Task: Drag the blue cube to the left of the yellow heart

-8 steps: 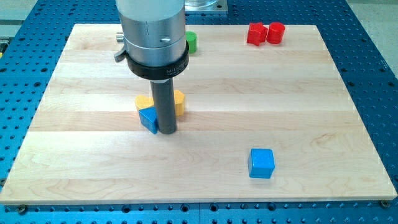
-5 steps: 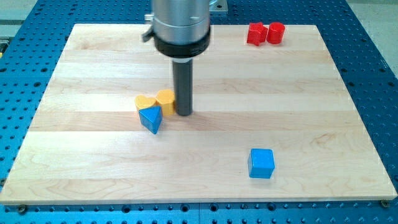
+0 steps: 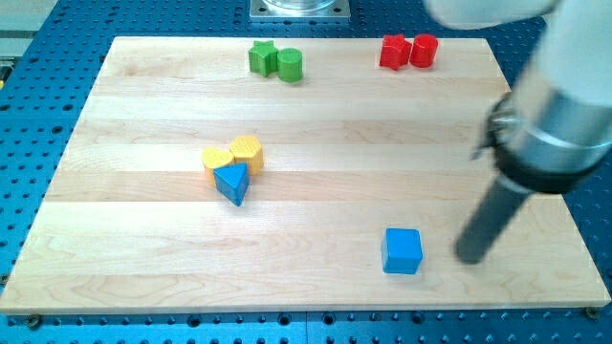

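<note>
Currently my tip [image 3: 470, 260] sits on the wooden board [image 3: 316, 115] near its bottom-right corner, just to the view's right of the blue cube [image 3: 402, 250], a narrow gap between them, not touching. No gripper on this arm, only the dark rod, so nothing opens or closes. Rod leans up and toward the view's right into the grey collar and body, which are blurred and cover part of the board's right edge.

Blue cube: lower right part of the board, close to the bottom edge, bare wood all around it. Between the cube and the yellow pair to the view's left lies open wood.

Yellow heart [image 3: 217, 159]: left of centre, touching the yellow cylinder-like block [image 3: 247, 152] on its right. Blue triangle [image 3: 232, 182] sits directly below the pair, touching them. Left of the heart, bare wood runs to the board's left edge.

Top edge: green star [image 3: 260, 57] and green cylinder [image 3: 290, 65] side by side left of centre; red star-like block [image 3: 393, 52] and red cylinder [image 3: 424, 50] side by side toward the top-right corner. All four well apart from tip and cube.
</note>
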